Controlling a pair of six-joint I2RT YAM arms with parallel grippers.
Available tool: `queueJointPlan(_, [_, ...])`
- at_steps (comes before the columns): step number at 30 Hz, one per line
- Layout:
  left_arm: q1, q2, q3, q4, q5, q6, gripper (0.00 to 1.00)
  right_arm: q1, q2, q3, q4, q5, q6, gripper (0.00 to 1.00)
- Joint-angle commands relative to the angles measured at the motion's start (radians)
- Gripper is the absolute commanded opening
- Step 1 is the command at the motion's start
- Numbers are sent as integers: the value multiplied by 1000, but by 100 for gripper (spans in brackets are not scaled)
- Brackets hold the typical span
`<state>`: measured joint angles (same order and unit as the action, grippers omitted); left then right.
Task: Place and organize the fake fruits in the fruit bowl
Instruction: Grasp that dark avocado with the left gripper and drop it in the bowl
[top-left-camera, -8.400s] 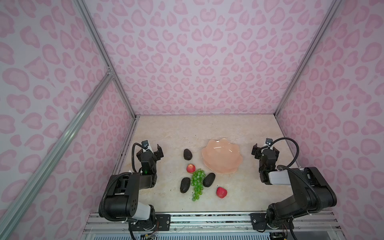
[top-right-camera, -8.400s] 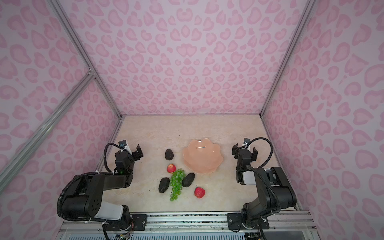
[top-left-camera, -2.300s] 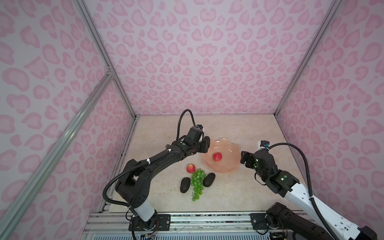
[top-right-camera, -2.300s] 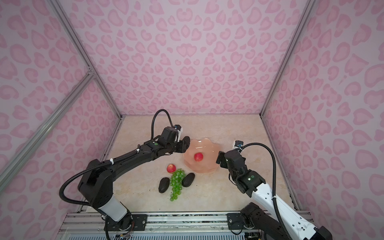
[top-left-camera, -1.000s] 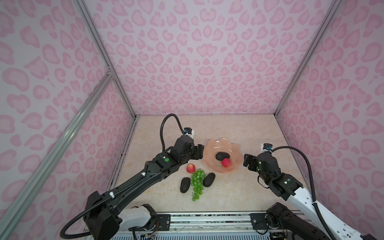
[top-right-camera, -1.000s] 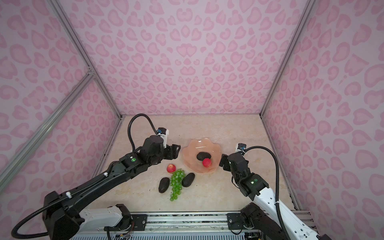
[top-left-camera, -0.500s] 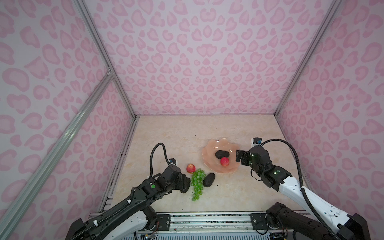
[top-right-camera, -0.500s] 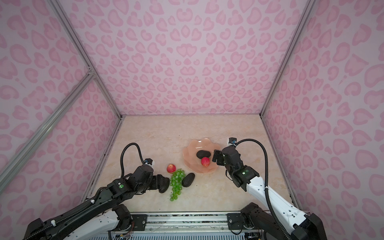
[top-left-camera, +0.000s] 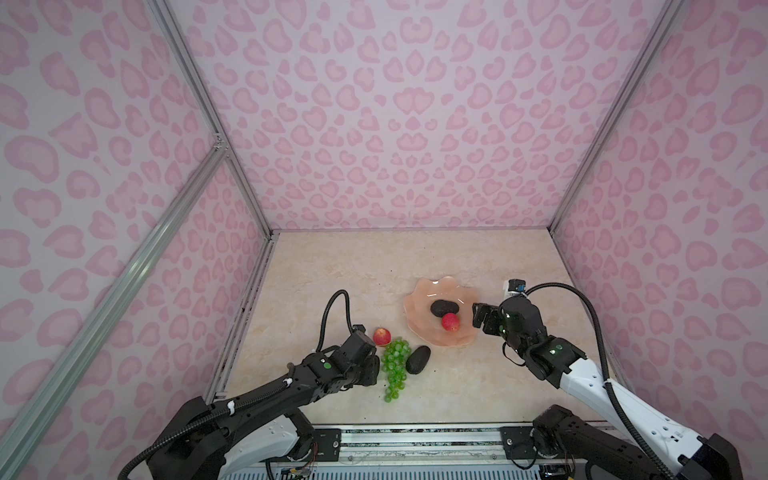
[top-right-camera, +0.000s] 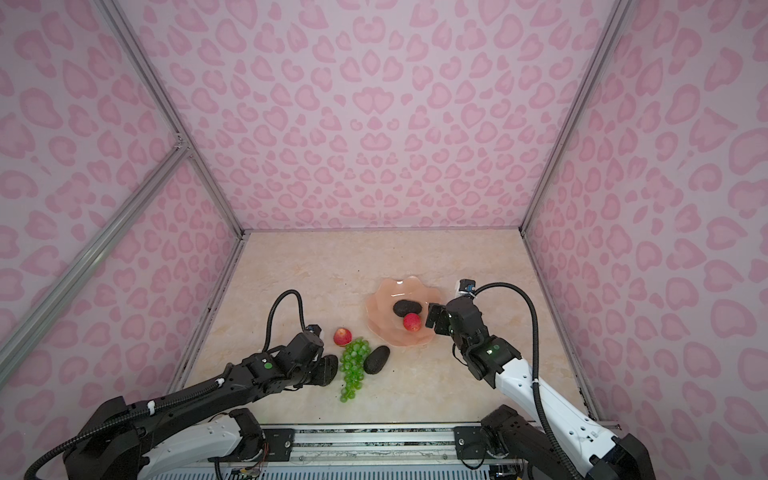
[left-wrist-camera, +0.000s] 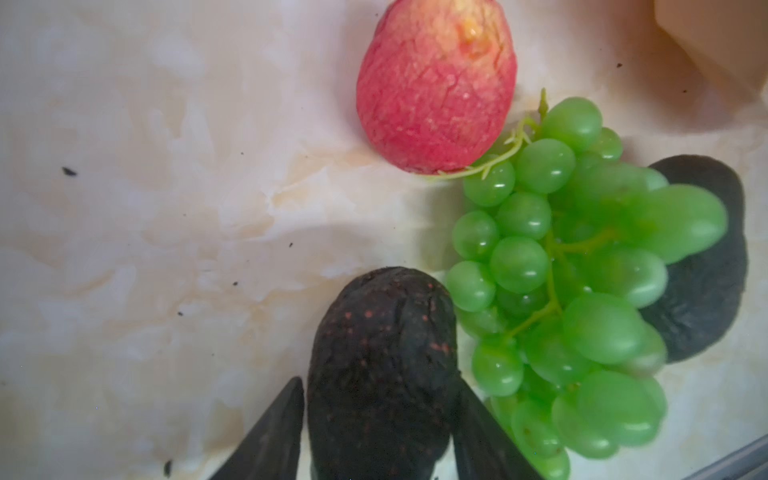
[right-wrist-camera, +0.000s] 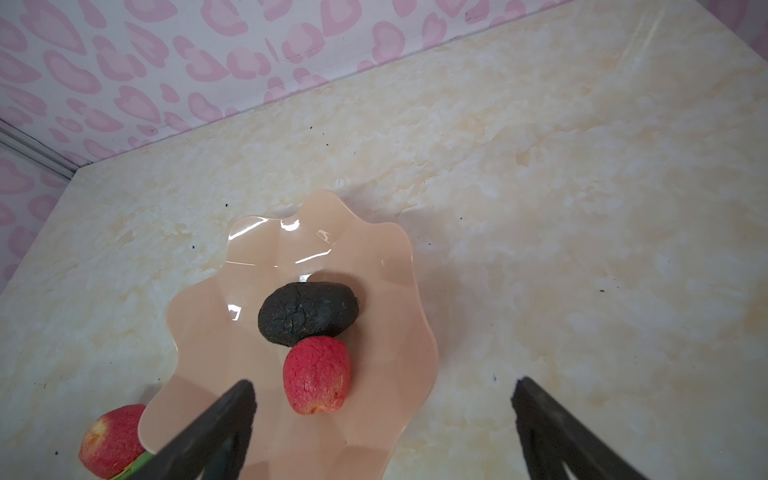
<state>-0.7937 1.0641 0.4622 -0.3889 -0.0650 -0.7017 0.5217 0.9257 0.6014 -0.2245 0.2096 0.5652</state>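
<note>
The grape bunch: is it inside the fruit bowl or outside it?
Outside. In both top views the grape bunch lies on the table beside the fruit bowl, not in it.

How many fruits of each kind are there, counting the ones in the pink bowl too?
Dark avocados: 3
Red fruits: 2
Green grape bunches: 1
Total: 6 fruits

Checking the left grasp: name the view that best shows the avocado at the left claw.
Left wrist view: the avocado sits close-up between the left claw's fingers. In both top views the arm hides most of it. The right wrist view misses it.
</note>
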Motion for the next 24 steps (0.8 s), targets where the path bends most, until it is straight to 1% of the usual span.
queueJointPlan(1, [0,-27,-4,-9,-46,12,47,0,-2,-9,31,16,6,97])
queueJointPlan(5, [0,-101,41,-67,-48,39,44,1,-5,-9,30,22,5,96])
queueJointPlan(8, [0,-156,124,-89,-39,82,44,0,-8,-11,24,25,4,96])
queueJointPlan(10, [-1,-133,208,-77,-34,128,45,0,-14,-13,18,27,5,96])
queueJointPlan(11, [-1,-102,252,-72,-28,146,45,0,-17,-15,17,28,6,96])
queueJointPlan(14, [0,53,400,-30,-15,204,44,-1,-30,-21,2,34,10,96])
queueJointPlan(18, [0,303,606,14,10,241,43,0,-68,-31,-22,42,19,96])
queueJointPlan(21, [1,462,720,41,35,241,42,-1,-103,-51,-35,45,29,96])
queueJointPlan(24, [2,586,805,45,53,224,42,-2,-126,-63,-50,49,32,96])
